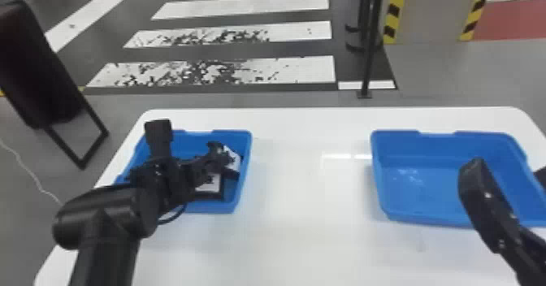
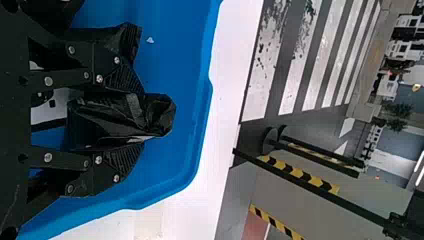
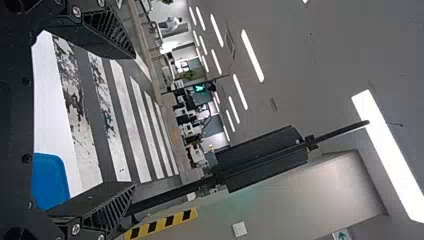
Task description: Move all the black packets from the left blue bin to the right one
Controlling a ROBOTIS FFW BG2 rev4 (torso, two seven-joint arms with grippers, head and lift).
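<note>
Left gripper has its fingers partly apart, pinching a black packet inside the left blue bin. We see the right gripper, spread wide, well right of that bin.

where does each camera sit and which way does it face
Head view: on the head, facing forward and down at the left blue bin and right blue bin; left arm and right arm show.
Left wrist view: on that wrist, facing past the left claw, closed on a black packet.
Right wrist view: on that wrist, facing past the open right claw toward ceiling lights.
Head and left wrist views share the left bin.
</note>
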